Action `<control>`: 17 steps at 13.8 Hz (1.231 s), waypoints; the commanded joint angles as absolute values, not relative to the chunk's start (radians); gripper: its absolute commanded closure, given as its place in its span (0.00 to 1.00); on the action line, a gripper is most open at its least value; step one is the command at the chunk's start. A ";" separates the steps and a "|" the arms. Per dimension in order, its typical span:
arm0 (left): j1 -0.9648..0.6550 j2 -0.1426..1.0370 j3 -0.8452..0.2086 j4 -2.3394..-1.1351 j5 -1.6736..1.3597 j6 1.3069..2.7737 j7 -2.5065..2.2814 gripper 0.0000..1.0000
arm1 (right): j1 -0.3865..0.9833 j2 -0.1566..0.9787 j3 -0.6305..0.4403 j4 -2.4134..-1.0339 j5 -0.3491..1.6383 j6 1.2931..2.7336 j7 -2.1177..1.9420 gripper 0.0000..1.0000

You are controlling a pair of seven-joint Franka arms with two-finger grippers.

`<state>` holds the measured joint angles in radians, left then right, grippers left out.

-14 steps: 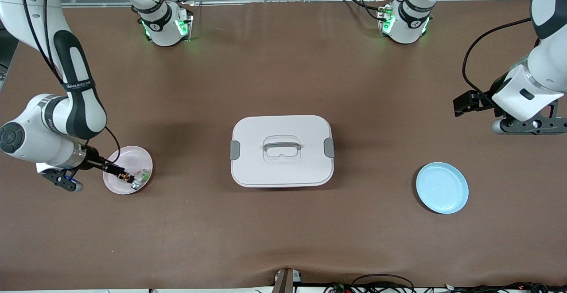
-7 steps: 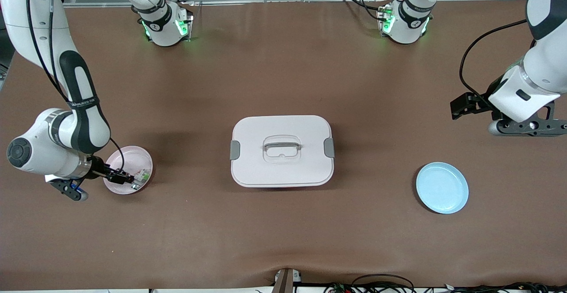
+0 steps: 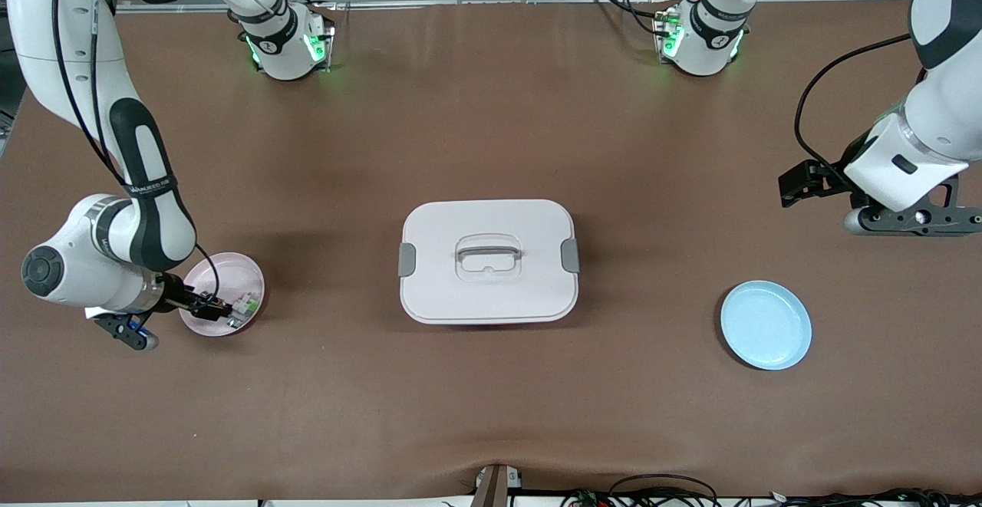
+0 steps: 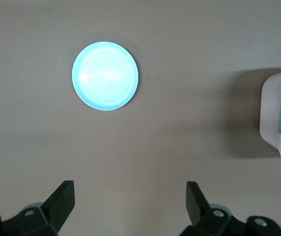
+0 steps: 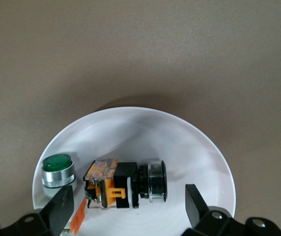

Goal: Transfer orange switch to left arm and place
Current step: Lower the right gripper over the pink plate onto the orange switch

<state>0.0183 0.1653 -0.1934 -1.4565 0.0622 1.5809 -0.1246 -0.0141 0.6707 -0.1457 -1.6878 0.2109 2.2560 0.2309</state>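
Over the last second the right gripper [image 3: 209,308] has drawn in low over the pink plate [image 3: 230,274] at the right arm's end of the table, its fingers [image 5: 62,204] spread wide either side of the orange switch [image 5: 126,184], which lies on its side in the plate beside a green button [image 5: 58,169]. It looks lined up to close, though contact is hard to judge. The left gripper [image 4: 130,204] waits open, near the blue plate [image 3: 766,324]; the box [image 3: 488,260] sits between the plates.
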 commanded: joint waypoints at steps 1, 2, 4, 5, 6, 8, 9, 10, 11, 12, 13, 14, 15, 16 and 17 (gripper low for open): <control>0.018 0.161 -0.195 -1.456 0.064 1.588 -0.132 0.00 | -0.021 0.693 -0.144 -1.663 0.215 2.267 0.235 0.00; 0.018 0.161 -0.196 -1.456 0.064 1.588 -0.132 0.00 | -0.020 0.699 -0.144 -1.664 0.213 2.278 0.235 0.00; 0.017 0.156 -0.198 -1.457 0.064 1.586 -0.132 0.00 | -0.018 0.706 -0.143 -1.666 0.215 2.283 0.235 0.00; 0.018 0.153 -0.198 -1.457 0.064 1.583 -0.130 0.00 | -0.015 0.710 -0.144 -1.666 0.215 2.286 0.235 0.00; 0.018 0.150 -0.198 -1.457 0.064 1.582 -0.129 0.00 | -0.015 0.712 -0.144 -1.666 0.215 2.290 0.235 0.00; 0.020 0.149 -0.198 -1.457 0.064 1.577 -0.129 0.00 | -0.015 0.716 -0.144 -1.670 0.216 2.304 0.233 0.00; 0.020 0.147 -0.198 -1.457 0.064 1.577 -0.127 0.00 | -0.014 0.719 -0.143 -1.672 0.218 2.312 0.232 0.00; 0.020 0.146 -0.198 -1.457 0.064 1.574 -0.127 0.00 | -0.012 0.719 -0.143 -1.672 0.216 2.312 0.230 0.00; 0.020 0.140 -0.198 -1.459 0.064 1.574 -0.126 0.00 | -0.012 0.722 -0.143 -1.672 0.216 2.315 0.230 0.00; 0.021 0.138 -0.198 -1.459 0.064 1.565 -0.124 0.00 | -0.011 0.724 -0.143 -1.672 0.216 2.325 0.230 0.00; 0.021 0.138 -0.198 -1.457 0.064 1.559 -0.124 0.00 | -0.011 0.727 -0.143 -1.675 0.216 2.339 0.227 0.00; 0.021 0.138 -0.198 -1.457 0.064 1.559 -0.124 0.00 | -0.011 0.726 -0.143 -1.677 0.216 2.341 0.227 0.00; 0.021 0.138 -0.198 -1.457 0.064 1.559 -0.126 0.00 | -0.011 0.726 -0.143 -1.678 0.218 2.341 0.227 0.00; 0.021 0.140 -0.198 -1.456 0.066 1.559 -0.127 0.00 | -0.009 0.726 -0.143 -1.678 0.218 2.339 0.227 0.00; 0.023 0.141 -0.198 -1.456 0.064 1.560 -0.127 0.00 | -0.009 0.726 -0.143 -1.678 0.218 2.339 0.227 0.12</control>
<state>0.0184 0.1545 -0.1939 -1.4544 0.0622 1.5713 -0.1246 -0.0092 0.7185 -0.1452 -1.6864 0.2109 2.3334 0.2300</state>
